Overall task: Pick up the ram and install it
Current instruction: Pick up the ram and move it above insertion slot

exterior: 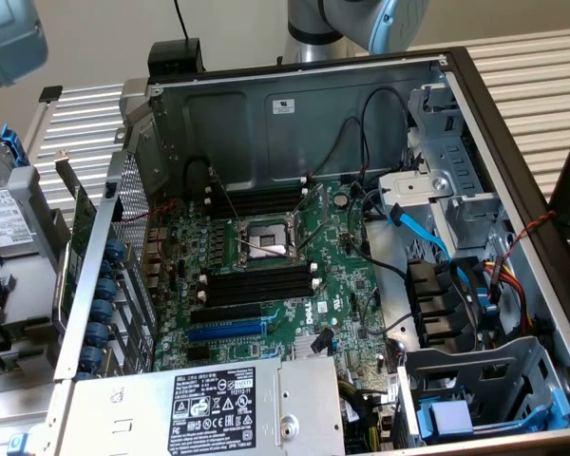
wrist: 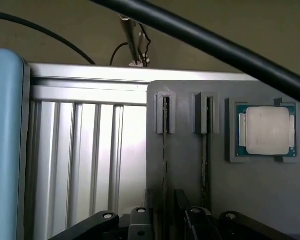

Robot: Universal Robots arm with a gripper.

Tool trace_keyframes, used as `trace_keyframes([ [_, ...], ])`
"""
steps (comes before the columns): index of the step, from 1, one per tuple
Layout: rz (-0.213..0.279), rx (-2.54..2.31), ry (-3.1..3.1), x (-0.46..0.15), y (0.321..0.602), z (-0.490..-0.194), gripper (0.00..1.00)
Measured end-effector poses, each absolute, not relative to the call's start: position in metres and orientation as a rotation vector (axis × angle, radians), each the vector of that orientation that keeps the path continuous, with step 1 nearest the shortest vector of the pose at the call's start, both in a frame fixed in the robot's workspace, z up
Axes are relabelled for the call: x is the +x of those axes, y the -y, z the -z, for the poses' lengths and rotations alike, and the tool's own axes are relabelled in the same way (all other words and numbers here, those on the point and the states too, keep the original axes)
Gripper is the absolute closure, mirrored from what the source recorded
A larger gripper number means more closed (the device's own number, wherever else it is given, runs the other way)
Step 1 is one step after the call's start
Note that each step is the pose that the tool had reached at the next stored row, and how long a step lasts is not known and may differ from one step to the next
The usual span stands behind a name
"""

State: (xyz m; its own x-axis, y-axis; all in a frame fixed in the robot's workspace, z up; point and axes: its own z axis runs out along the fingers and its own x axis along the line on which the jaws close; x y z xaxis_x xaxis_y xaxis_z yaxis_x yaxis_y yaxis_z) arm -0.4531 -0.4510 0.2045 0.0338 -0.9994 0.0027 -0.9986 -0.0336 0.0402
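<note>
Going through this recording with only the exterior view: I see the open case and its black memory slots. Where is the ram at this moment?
Observer: The ram stands on edge in a slot of a grey holder.
Operator: And where is the gripper relative to it?
Observer: The gripper hangs over that holder, nearest the ram's slot, the one farther from the processor lying in the holder's recess.
</note>
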Motion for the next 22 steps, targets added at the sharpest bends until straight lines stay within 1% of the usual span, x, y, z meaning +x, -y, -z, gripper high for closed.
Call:
trace_keyframes([
  [22, 0.04, 2.236, 2.162, -0.45, 0.4505, -0.2037, 0.69],
])
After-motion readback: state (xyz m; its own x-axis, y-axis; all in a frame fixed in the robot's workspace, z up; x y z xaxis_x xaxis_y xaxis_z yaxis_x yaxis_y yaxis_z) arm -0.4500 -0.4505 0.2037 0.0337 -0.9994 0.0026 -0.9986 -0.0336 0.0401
